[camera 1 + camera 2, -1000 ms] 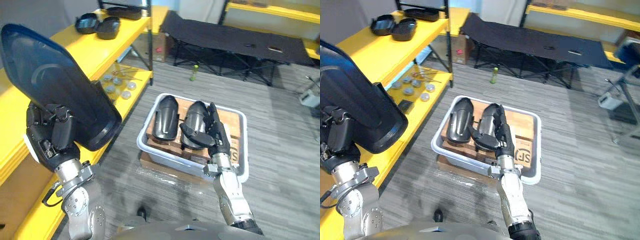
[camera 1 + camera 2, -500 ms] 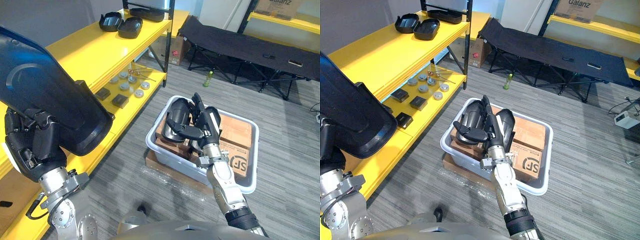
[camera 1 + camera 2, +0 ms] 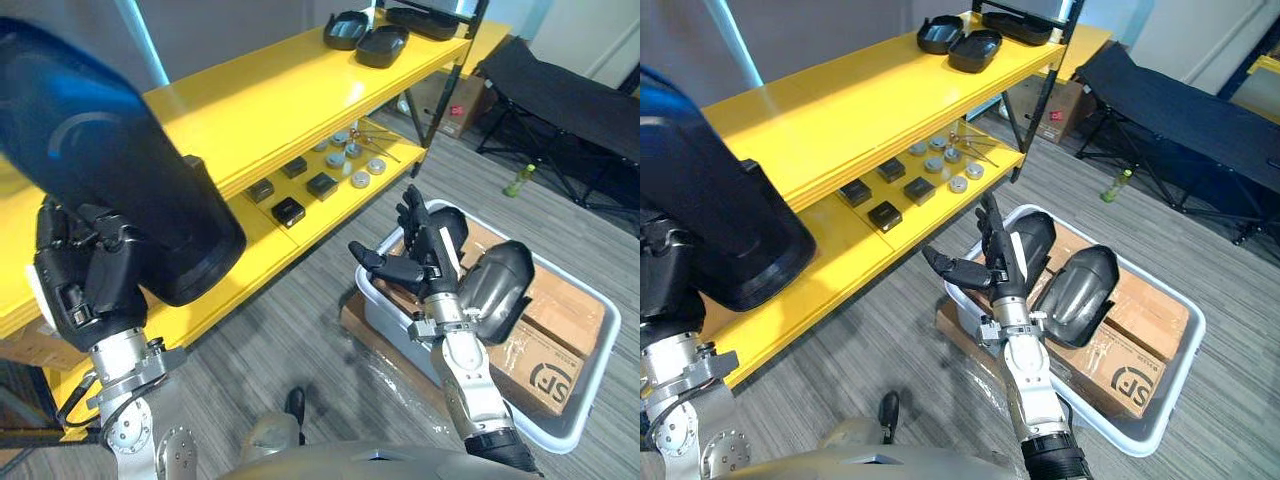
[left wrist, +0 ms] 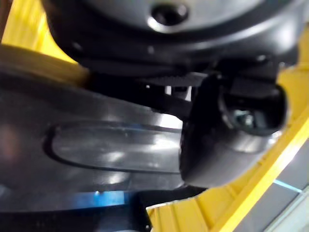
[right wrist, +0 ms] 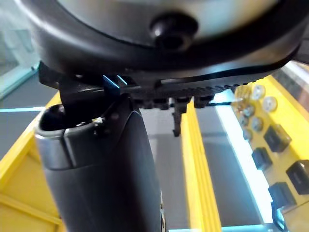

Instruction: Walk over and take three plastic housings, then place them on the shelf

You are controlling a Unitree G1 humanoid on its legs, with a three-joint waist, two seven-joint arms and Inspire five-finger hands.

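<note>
My left hand (image 3: 85,290) is shut on a large black plastic housing (image 3: 110,180), held upright in front of the yellow shelf (image 3: 270,95); its dark shell (image 4: 96,154) fills the left wrist view past my thumb. Two more black housings (image 3: 500,280) (image 3: 1025,240) lie on cardboard boxes in a grey bin (image 3: 585,400) on the floor. My right hand (image 3: 425,265) is open with straight fingers, raised over the bin's near-left rim and holding nothing. Three black housings (image 3: 383,45) (image 3: 345,28) sit at the far end of the shelf top.
The lower shelf level carries several small dark blocks and round metal parts (image 3: 300,195). A black folding cot (image 3: 1180,110) stands at the back right, with a green bottle (image 3: 1113,184) on the grey floor before it. A black shelf post (image 3: 1035,95) rises near the bin.
The camera has swung left, bringing the shelf to the middle. My right hand has moved off the housings in the bin towards the bin's left rim. The left hand keeps its housing.
</note>
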